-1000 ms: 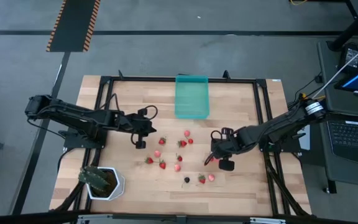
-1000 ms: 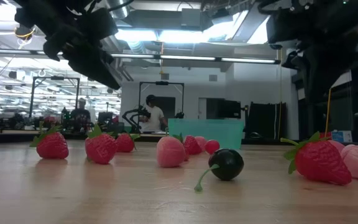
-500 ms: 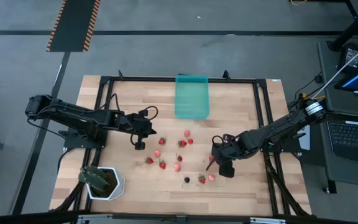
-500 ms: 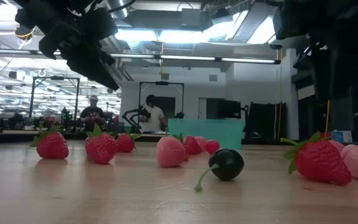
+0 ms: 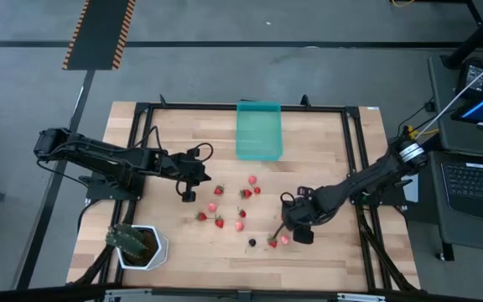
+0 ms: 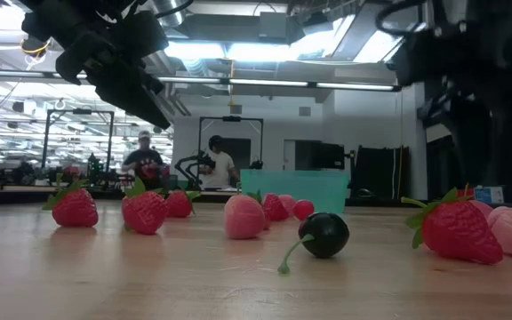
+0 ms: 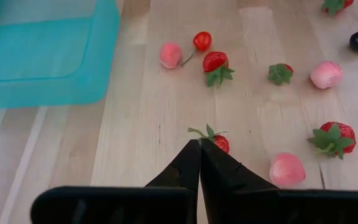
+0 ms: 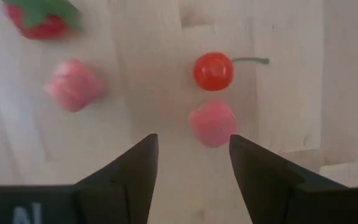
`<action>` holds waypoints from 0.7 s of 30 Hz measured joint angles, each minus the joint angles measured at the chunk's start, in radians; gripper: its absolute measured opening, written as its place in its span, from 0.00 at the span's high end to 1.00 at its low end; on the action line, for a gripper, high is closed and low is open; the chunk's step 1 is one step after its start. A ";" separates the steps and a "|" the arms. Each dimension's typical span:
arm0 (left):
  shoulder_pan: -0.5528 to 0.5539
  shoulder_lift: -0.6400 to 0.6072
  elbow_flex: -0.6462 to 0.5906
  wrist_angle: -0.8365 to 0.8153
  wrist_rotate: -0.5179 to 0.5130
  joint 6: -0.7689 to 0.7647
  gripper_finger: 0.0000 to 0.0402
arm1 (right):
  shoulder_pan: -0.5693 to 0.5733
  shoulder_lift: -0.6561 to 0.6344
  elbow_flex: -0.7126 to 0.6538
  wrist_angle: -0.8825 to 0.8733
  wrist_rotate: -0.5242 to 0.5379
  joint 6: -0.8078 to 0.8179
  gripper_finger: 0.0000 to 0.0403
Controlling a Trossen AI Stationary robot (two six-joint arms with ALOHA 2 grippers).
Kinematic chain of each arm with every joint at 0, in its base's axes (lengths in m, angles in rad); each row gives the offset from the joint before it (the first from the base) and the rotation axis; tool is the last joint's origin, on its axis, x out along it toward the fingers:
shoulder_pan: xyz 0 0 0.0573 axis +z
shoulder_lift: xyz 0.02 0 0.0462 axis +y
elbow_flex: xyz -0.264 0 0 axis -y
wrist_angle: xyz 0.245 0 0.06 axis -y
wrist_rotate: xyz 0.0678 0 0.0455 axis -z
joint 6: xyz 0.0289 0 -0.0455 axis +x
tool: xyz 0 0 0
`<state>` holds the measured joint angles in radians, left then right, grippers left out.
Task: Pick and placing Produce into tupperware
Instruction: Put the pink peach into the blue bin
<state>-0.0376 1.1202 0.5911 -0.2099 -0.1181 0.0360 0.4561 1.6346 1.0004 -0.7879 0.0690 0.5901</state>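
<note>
The red and pinkish fruits and a dark berry lie scattered on the wooden table. The teal tupperware stands at the far middle and holds no fruit that I can see. My right gripper is open and hangs low over the near-right fruits. In its wrist view a pink fruit lies just ahead of the fingers and a red cherry lies beyond it. My left gripper is shut and empty, above the table left of the fruits. A strawberry lies just past its tips.
A white pot with a green plant stands at the near left corner. A black frame runs round the table's edges. A laptop sits off the table's right side. People stand in the room behind.
My right gripper has moved toward the table's near edge and a little to the left, going down toward the near-right fruits. Its fingers have opened. No fruit has moved.
</note>
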 joint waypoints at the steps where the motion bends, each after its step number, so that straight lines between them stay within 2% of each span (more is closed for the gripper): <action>1: 0.000 0.000 0.000 0.000 0.000 0.000 0.99 | 0.000 0.012 0.000 0.001 0.017 0.000 0.50; 9: 0.000 0.000 0.000 0.000 0.000 0.000 0.98 | 0.000 0.070 0.000 0.010 0.045 0.004 0.50; 21: 0.000 0.000 0.000 0.000 0.000 0.000 0.98 | 0.000 0.080 -0.010 0.060 0.044 0.005 0.50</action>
<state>-0.0380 1.1202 0.5911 -0.2100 -0.1181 0.0364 0.4561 1.7149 0.9900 -0.7275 0.1131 0.5948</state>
